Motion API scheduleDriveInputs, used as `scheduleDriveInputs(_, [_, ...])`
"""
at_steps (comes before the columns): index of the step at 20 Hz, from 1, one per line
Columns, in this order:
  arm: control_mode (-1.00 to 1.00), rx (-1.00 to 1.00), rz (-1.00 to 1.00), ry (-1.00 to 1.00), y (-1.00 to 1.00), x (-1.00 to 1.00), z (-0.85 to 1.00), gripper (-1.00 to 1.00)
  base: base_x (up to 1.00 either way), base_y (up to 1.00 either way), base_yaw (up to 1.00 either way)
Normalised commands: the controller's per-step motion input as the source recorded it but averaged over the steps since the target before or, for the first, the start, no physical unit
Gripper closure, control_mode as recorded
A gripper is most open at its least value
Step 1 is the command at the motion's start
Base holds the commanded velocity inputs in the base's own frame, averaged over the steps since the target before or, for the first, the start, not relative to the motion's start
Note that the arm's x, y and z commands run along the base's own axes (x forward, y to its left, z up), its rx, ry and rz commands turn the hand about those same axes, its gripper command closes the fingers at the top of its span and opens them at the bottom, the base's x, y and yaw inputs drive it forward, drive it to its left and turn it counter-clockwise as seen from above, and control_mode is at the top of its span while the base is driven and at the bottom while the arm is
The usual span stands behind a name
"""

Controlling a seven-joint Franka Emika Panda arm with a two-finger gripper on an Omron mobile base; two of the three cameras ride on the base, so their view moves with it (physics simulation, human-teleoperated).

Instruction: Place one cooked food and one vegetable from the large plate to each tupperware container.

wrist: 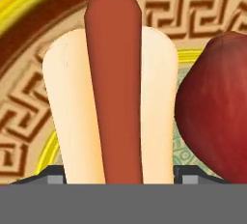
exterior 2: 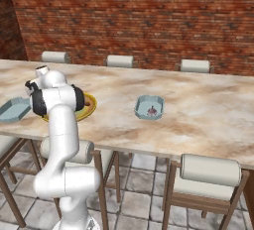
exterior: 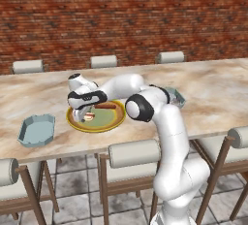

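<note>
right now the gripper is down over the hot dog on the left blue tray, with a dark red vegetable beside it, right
Not quite. The hot dog lies on the large plate with the yellow rim, not on a blue tray; the hand view shows the plate's brown patterned band under it. The rest holds: the gripper is down over it, and the dark red vegetable lies beside it.

On the counter (exterior: 218, 88) we see the large plate (exterior: 112, 120) between two tupperware containers (exterior: 37, 130); a hot dog (wrist: 113, 92) lies on the plate.
</note>
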Motion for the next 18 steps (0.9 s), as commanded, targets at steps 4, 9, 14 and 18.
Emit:
scheduleDriveInputs(4, [-1.0,0.0,0.0,0.0,0.23,0.0,-0.06,1.0,0.0,0.0,0.0])
scheduleDriveInputs(9, [-1.0,0.01,-0.03,0.0,-0.16,-0.15,0.01,1.0,0.0,0.0,0.0])
scheduleDriveInputs(14, [-1.0,0.01,-0.11,-0.06,-0.57,-0.9,0.49,1.0,0.0,0.0,0.0])
scheduleDriveInputs(18, [-1.0,0.0,-0.16,-0.15,-1.0,-0.97,0.64,1.0,0.0,0.0,0.0])
